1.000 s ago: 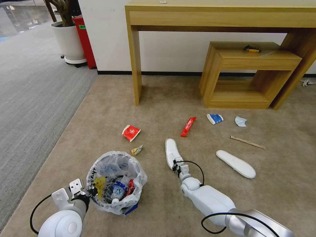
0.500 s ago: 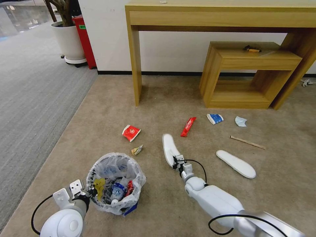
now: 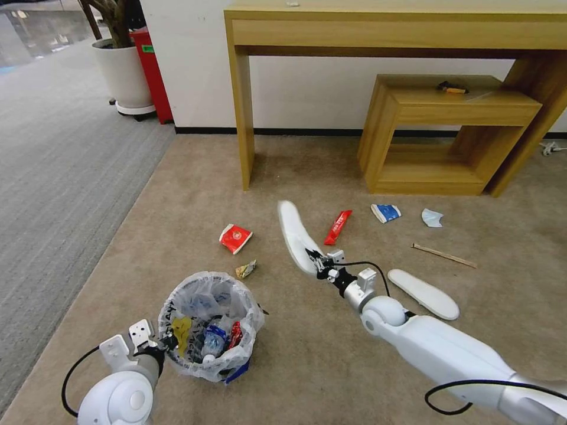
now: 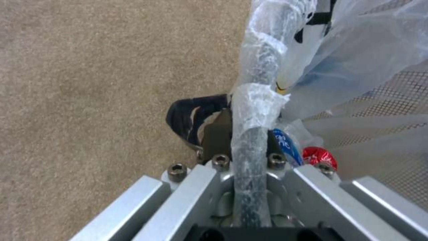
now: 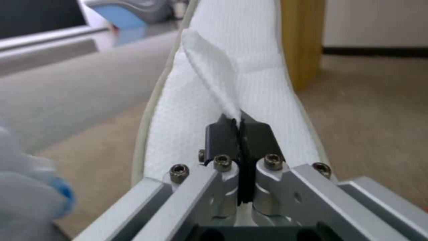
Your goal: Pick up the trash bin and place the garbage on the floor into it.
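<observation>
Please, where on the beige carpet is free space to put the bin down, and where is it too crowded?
Bare floor lies between the tall table's leg and the grey carpet, and between the trash bin and the right arm. Crowded: right of the lifted slipper, where red wrapper, blue-white packet, mask, stick and second slipper lie.

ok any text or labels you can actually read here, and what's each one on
None can be read.
Red stick wrapper: white lettering, too small.
Red packet: round white mark, illegible.
Blue-white packet: print too small.
Bottle label in the trash bin: partial white letters, blurred.
Red box: green sticker, unreadable.
</observation>
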